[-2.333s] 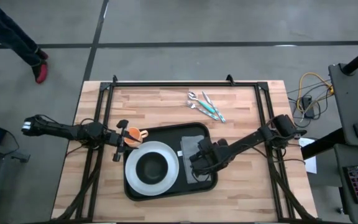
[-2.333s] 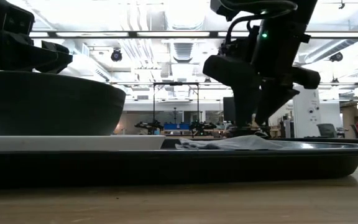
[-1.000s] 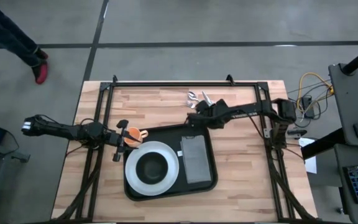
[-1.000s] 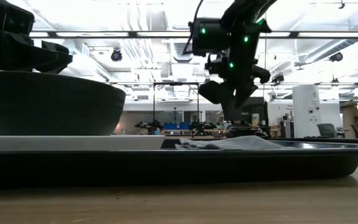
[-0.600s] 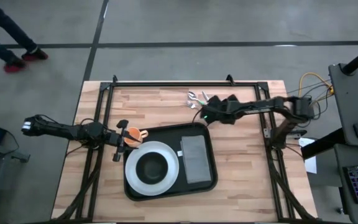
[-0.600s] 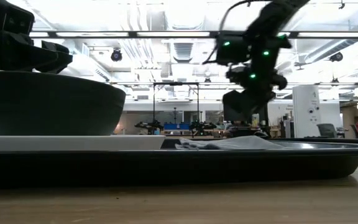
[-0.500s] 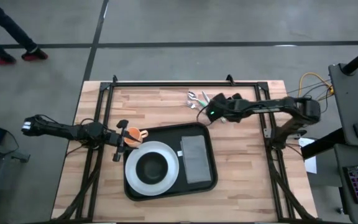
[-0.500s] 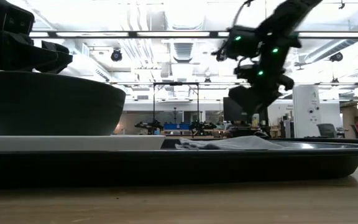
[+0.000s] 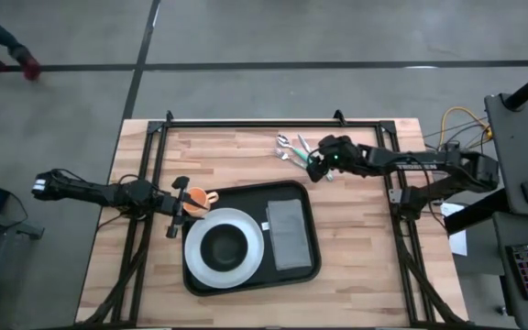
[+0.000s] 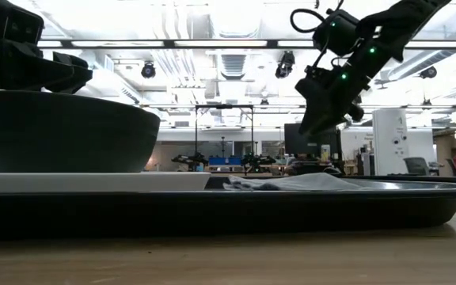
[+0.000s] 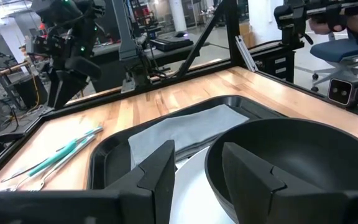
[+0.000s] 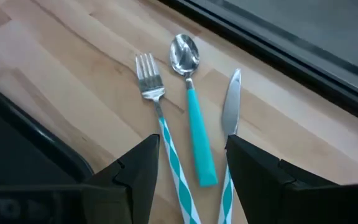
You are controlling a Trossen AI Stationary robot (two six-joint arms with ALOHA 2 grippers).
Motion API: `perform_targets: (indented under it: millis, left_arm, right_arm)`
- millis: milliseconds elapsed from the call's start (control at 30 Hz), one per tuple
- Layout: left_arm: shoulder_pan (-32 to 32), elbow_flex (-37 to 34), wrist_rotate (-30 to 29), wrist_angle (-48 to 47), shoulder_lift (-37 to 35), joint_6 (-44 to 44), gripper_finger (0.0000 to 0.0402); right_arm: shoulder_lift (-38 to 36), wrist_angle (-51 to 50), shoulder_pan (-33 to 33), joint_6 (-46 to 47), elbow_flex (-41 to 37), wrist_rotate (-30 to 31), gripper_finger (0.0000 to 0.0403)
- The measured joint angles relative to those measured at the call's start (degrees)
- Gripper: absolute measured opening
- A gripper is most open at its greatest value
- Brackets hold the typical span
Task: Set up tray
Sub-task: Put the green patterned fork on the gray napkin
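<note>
High view: we see the large black rectangular plastic tray near the front middle of the wooden desk, carrying a round white plate with a dark bowl on it and a flat grey napkin beside the plate. The right end effector hangs over the teal-handled cutlery behind the tray, probably to fetch a piece. The left end effector waits at the tray's left rear corner by a small orange object.

Low view: the right arm hangs above desk level beyond the tray; the bowl looms at left.

Left wrist view: fingers parted, holding nothing, aimed across bowl and napkin.

Right wrist view: fingers spread, empty, straddling the fork, spoon and knife, which lie side by side on bare wood.
</note>
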Motion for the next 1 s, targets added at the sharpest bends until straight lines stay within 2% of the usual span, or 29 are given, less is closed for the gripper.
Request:
perform_targets:
  millis: [400, 467, 733, 1000]
  left_arm:
    - [0.0, 0.0, 0.01, 0.0, 0.0, 0.01, 0.0116]
    - [0.01, 0.0, 0.01, 0.0, 0.0, -0.01, 0.0116]
    - [0.02, 0.0, 0.01, 0.0, 0.0, -0.01, 0.0116]
    - [0.01, 0.0, 0.0, 0.0, 0.0, 0.0, 0.0116]
  right_arm:
    - [4.62, -2.18, -0.24, -0.91, 1.07, -3.08, 0.0173]
    - [4.68, -2.27, -0.23, -2.85, 1.93, -3.31, 0.0172]
    - [4.72, -2.68, -0.15, -10.98, 3.27, -11.5, 0.0163]
    - [6.67, -3.87, -2.34, -16.71, 5.33, -12.12, 0.0153]
